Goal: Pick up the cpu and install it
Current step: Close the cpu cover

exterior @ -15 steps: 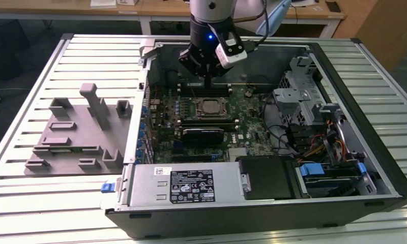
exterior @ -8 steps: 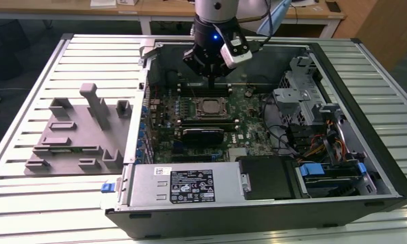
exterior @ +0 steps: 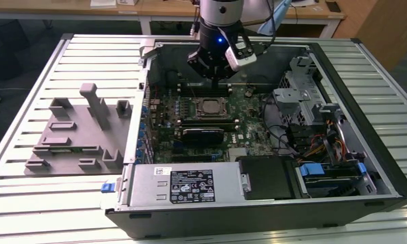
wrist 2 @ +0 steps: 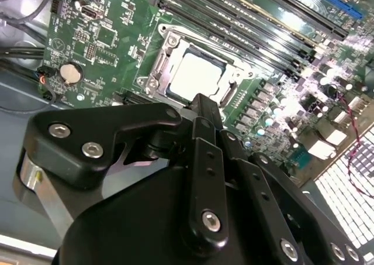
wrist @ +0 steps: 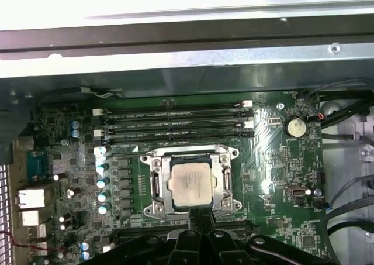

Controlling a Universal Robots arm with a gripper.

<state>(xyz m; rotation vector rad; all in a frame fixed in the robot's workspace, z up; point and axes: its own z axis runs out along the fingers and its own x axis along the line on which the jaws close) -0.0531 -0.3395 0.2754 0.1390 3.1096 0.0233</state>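
The cpu is a silvery square lying flat inside the metal-framed socket on the green motherboard. In both wrist views its pale top plate sits level within the frame. My gripper hangs above the board, just behind the socket in the exterior view. Its black fingers are drawn together with nothing between them, and their tip stands at the socket's edge, apart from the chip.
The open computer case holds a drive cage and cables at the exterior view's right and a power supply at the front. Memory slots run behind the socket. A grey plastic fixture tray rests on the slatted table at the left.
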